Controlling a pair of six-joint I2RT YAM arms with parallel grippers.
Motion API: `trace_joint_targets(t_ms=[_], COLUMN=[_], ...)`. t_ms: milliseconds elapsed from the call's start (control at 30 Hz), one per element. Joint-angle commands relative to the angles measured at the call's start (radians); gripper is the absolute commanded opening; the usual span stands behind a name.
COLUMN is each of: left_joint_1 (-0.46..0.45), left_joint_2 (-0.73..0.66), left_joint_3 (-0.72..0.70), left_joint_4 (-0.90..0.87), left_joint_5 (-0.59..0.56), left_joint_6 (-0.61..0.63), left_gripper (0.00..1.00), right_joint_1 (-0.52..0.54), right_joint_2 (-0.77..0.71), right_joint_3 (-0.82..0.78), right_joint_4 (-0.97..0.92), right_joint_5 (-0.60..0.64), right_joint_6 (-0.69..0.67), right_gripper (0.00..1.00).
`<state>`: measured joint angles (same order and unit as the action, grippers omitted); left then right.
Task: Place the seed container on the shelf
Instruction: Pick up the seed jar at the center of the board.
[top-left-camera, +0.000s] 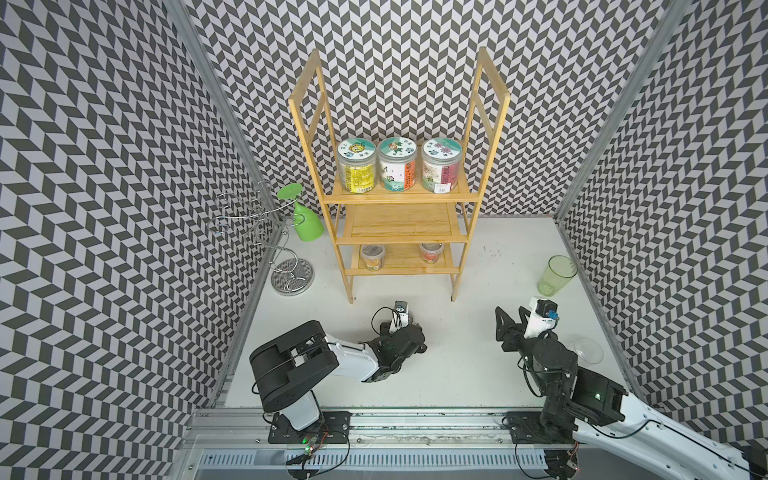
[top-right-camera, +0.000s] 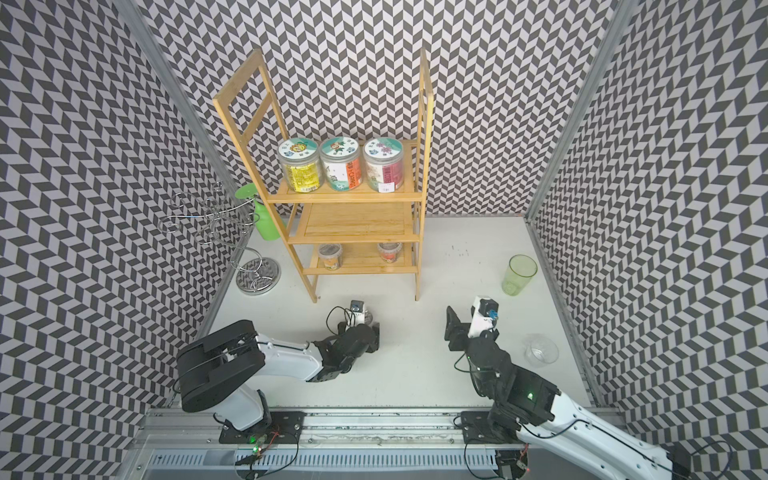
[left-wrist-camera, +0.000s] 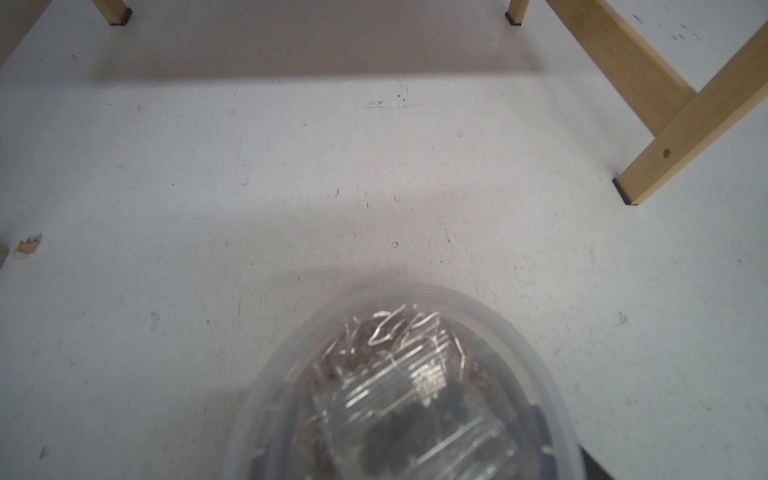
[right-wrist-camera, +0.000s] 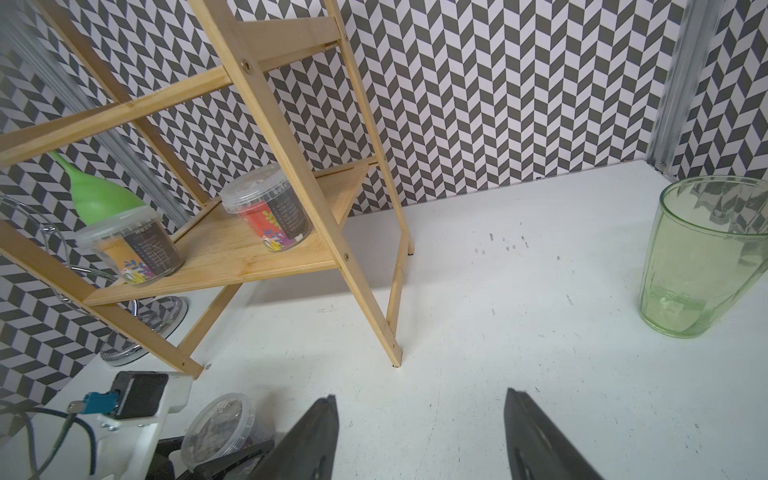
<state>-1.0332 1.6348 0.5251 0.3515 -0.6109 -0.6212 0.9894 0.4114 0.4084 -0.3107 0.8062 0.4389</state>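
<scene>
Two arms are reaching in from the near edge. Far left, a silver wire stand (top-left-camera: 266, 241) is standing by the wall with an upturned green goblet (top-left-camera: 305, 220) beside it, both clear of the job. Next, the bamboo shelf (top-left-camera: 399, 224) is rising on ladder-like frames. Its middle slatted tier is lying bare, while two small lidded tubs (top-left-camera: 372, 257) are sitting on the lowest tier with a gap between them that looks meant for a third.

Just in front of the shelf's legs, the left gripper (top-left-camera: 409, 324) is straddling the seed container (left-wrist-camera: 399, 386). It is a round tub of clear plastic, with a ridged, glinting lid and dark seeds inside. Whether the jaws are pressing its wall I cannot tell.

Further right, the right gripper (right-wrist-camera: 419, 436) is hovering with jaws well apart and nothing between them, probably parked out of the way. A faceted green tumbler (top-left-camera: 556, 274) is standing beyond.
</scene>
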Motion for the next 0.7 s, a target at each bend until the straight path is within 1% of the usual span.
trace_joint_targets(t_ms=[0,167,233,667], left_joint_1=[0.003,0.002,0.003,0.0], left_joint_2=[-0.025,-0.031,-0.033,-0.052], left_joint_3=[0.001,0.004,0.001,0.003], left_joint_4=[0.001,-0.018,-0.019,-0.035], left_joint_5=[-0.002,-0.014,-0.018,-0.048], left_joint_6=[0.005,0.002,0.002,0.028], left_gripper=[0.79,0.86,0.87,0.75], right_joint_1=[-0.008,-0.011,-0.011,-0.014], right_joint_2=[0.001,0.004,0.003,0.006], right_joint_3=[-0.009,-0.01,-0.01,-0.014], right_joint_4=[0.036,0.038,0.038,0.038], right_joint_5=[-0.012,-0.015,-0.016,-0.025], right_joint_6=[0.011,0.012,0.014,0.02], right_gripper=[0.67,0.67,0.66,0.66])
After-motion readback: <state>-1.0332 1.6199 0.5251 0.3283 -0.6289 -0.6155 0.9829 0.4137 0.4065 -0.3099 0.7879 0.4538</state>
